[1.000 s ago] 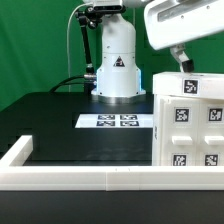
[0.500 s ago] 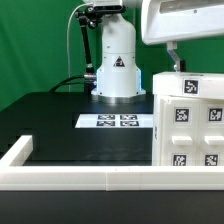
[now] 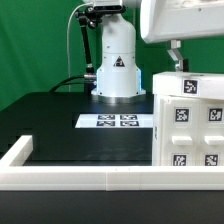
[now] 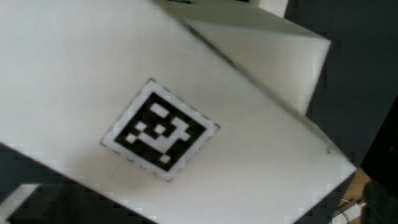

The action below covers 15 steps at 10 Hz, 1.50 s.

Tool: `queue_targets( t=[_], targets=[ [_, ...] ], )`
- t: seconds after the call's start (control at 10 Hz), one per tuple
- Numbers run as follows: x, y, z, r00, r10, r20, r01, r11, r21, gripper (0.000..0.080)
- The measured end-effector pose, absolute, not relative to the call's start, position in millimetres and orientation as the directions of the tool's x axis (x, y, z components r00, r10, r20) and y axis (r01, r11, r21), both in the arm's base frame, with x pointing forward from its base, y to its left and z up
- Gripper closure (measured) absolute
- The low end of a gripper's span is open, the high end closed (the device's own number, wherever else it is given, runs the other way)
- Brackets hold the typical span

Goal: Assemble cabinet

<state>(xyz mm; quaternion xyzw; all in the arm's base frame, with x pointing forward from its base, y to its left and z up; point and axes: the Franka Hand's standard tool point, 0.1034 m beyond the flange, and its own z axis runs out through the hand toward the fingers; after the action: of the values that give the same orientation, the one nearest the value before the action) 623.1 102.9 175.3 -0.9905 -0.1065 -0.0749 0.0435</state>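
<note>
The cabinet body (image 3: 190, 122) stands on the tabletop (image 3: 70, 140) at the exterior view's right, a tall white box that runs out of the picture on that side. Its near face carries rows of black-and-white marker tags, and one more tag sits near its top edge. The hand (image 3: 176, 57) hangs behind that top edge, on the robot base's side, close to it but apart from it as far as the exterior view shows; so the box lies in front of the hand, toward the exterior camera, and the coming move looks like a short reach toward it. The box's height looks like its long axis, though how far it runs to the side is cut off.

The wrist view bears this out: a white face of the cabinet body (image 4: 160, 90) fills almost the whole picture, tilted in the frame, with a single tag on it and a corner edge running off toward a darker side.

The hand is spread wide and pinches nothing; only one dark finger shows clearly.

Further out lie the marker board (image 3: 115, 121), flat on the dark tabletop near the robot's base (image 3: 117, 72), and the low white border frame (image 3: 70, 178) along the front.
</note>
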Motion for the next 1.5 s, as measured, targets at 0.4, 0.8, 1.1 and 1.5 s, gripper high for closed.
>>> queue_targets(
  t=[0.4, 0.8, 1.1, 1.5],
  targets=[
    [621.9, 102.2, 170.5, 0.813, 0.563, 0.151, 0.568, -0.823, 0.011, 0.0003],
    [619.2, 107.4, 165.2, 0.661, 0.741, 0.118, 0.741, -0.669, 0.058, 0.0003],
    [617.7, 94.9, 150.8, 0.640, 0.763, 0.091, 0.763, -0.645, 0.043, 0.0003],
    [616.8, 95.3, 146.6, 0.668, 0.740, 0.086, 0.739, -0.672, 0.039, 0.0059]
  ],
)
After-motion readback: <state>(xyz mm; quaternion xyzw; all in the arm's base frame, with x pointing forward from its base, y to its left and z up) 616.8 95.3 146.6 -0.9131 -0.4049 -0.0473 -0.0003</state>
